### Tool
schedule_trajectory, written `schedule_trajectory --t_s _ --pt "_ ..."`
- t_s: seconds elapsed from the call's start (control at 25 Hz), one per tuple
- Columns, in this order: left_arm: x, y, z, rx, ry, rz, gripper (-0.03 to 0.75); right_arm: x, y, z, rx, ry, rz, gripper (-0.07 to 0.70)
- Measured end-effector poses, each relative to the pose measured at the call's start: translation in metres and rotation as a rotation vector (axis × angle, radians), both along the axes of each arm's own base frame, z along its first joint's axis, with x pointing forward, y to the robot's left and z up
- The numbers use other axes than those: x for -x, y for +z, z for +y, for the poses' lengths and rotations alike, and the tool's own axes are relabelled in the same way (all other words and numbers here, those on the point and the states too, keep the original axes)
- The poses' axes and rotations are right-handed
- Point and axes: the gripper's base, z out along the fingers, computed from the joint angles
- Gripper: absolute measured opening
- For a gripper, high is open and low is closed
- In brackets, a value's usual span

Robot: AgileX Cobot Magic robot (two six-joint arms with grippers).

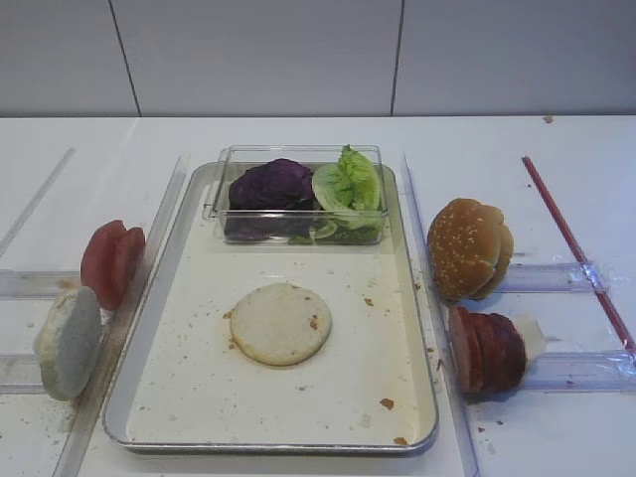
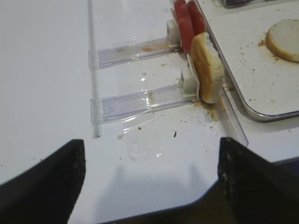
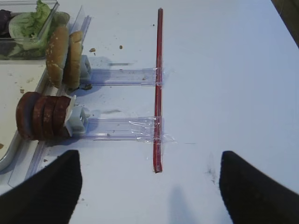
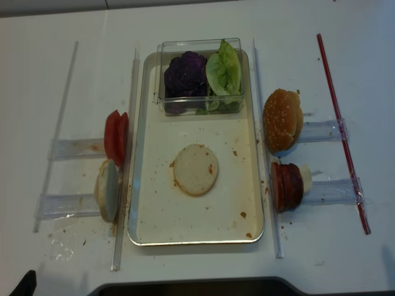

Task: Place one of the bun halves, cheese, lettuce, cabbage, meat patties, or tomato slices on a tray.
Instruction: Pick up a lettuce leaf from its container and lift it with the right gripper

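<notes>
One pale bun half (image 1: 280, 323) lies flat in the middle of the metal tray (image 1: 149, 393). A clear box at the tray's back holds purple cabbage (image 1: 270, 186) and lettuce (image 1: 348, 184). Left of the tray stand tomato slices (image 1: 111, 261) and an upright bun half (image 1: 70, 343). To its right stand sesame bun halves (image 1: 469, 248) and meat patties (image 1: 487, 350). No cheese shows. My left gripper (image 2: 149, 186) hangs open and empty over the table's front left edge. My right gripper (image 3: 149, 186) is open and empty, over bare table right of the patties (image 3: 42, 116).
Clear plastic rails (image 1: 556, 276) hold the food rows on both sides of the tray. A red strip (image 1: 576, 248) runs along the far right. Crumbs lie scattered on the tray. A patch of clear tape (image 2: 145, 144) sticks to the table near the left gripper.
</notes>
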Motion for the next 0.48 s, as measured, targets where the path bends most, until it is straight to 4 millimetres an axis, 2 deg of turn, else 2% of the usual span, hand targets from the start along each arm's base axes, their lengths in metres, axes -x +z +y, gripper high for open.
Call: schedule_trajectory --t_s 0.48 --pt "0.0 0.0 0.0 0.0 0.0 0.0 0.533 0.0 0.0 0.0 -0.001 -0.001 0.0 0.595"
